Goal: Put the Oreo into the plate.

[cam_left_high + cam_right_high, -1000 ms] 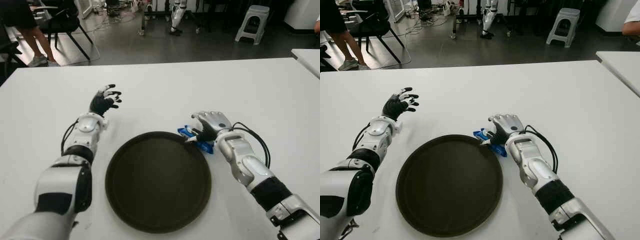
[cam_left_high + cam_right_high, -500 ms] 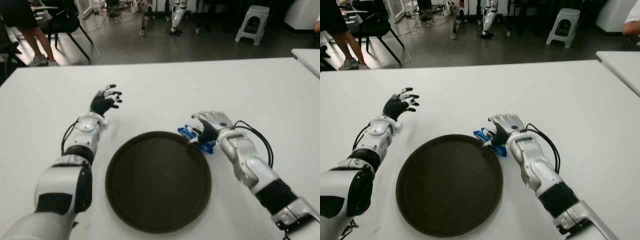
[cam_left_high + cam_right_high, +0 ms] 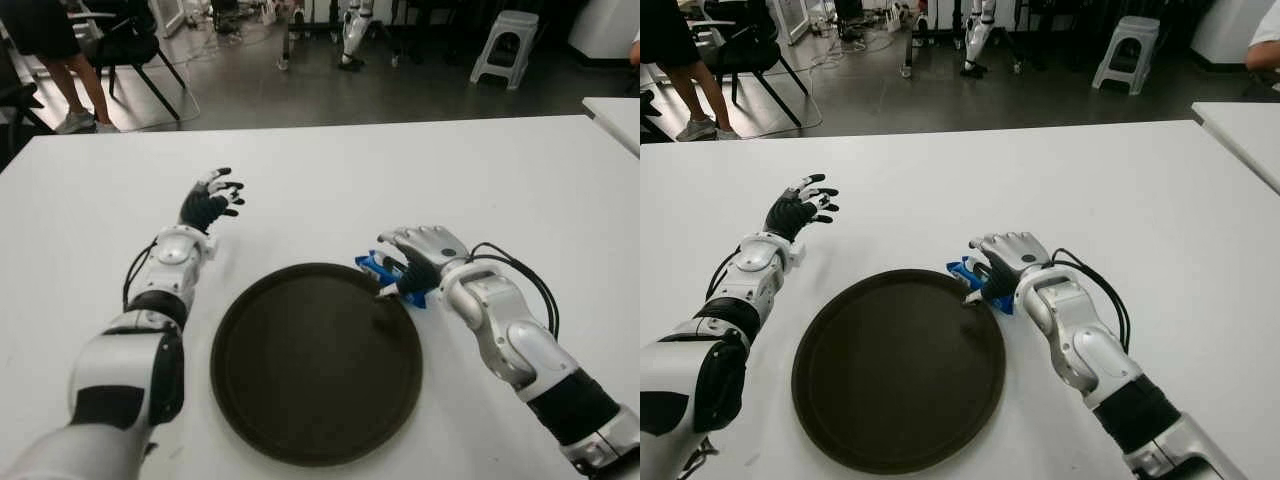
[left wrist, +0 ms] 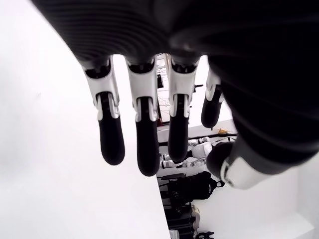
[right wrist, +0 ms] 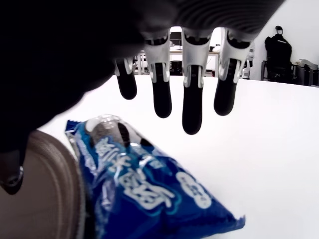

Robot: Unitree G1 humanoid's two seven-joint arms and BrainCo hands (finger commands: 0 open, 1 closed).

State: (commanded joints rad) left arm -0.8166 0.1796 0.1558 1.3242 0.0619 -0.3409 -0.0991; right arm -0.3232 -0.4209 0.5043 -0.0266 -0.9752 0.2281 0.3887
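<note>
Oreo job: white counter, then round dark plate, is sitting empty. Right hand is hovering fingers-apart over blue Oreo packet touching the plate's rim; lower before closing. Left hand is idling, spread.

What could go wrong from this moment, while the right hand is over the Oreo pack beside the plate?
1. The right hand hovers over the Oreo pack with fingers extended, holding nothing. Closing badly may push the pack away.
2. The pack lies against the plate rim, so the fingers may catch the rim and shift the plate.
3. The wrapper looks glossy, so it may slip out.
The left hand shows far from the plate, on its left.
</note>
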